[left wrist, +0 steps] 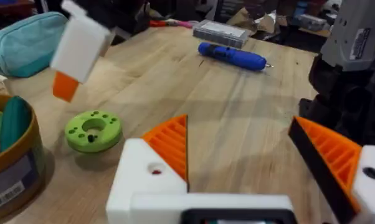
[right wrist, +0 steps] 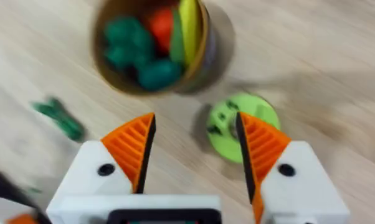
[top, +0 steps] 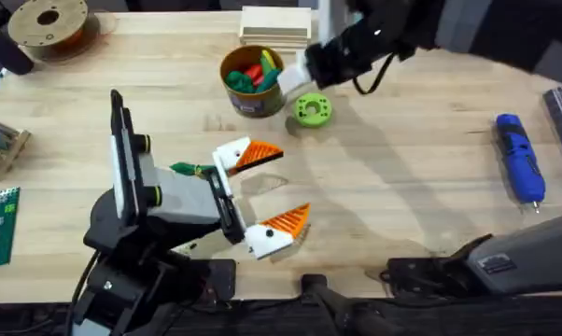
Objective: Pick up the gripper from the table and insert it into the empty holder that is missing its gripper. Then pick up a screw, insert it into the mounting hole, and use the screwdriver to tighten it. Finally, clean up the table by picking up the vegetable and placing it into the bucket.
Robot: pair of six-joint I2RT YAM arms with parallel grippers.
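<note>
Overhead: the left gripper (top: 262, 189) has its fingers spread wide and empty, and the vegetable (top: 189, 170) lies on the desk (top: 402, 187) just behind the upper one. It looks light and soft, so I'd pinch the stem.

Left wrist: the screwdriver (left wrist: 232, 56) is far ahead.

Right wrist: the right gripper (right wrist: 194, 149) also hangs wide and empty; the bucket (right wrist: 151, 43) beyond the fingertips already holds green, red and yellow toys.

You have a bright green disc with holes (top: 312, 110) near mid-table, a filament spool (top: 48, 22) far left, a teal pouch (left wrist: 27, 36), and wooden blocks (top: 275, 25).
</note>
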